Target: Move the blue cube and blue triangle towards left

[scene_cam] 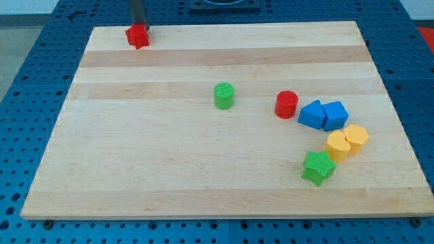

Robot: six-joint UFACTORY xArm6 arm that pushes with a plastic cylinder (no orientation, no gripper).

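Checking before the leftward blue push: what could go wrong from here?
1. The red cylinder sits just left of the blue triangle and blue cube; pushing left would likely drag it along.
2. The blues touch; an off-centre push could split them.
3. My tip is far away at the red block, and could nudge it when leaving.

Our rod (139, 12) is cut off by the view's top edge, and its tip hides behind the red block (137, 36), so we cannot place it exactly.
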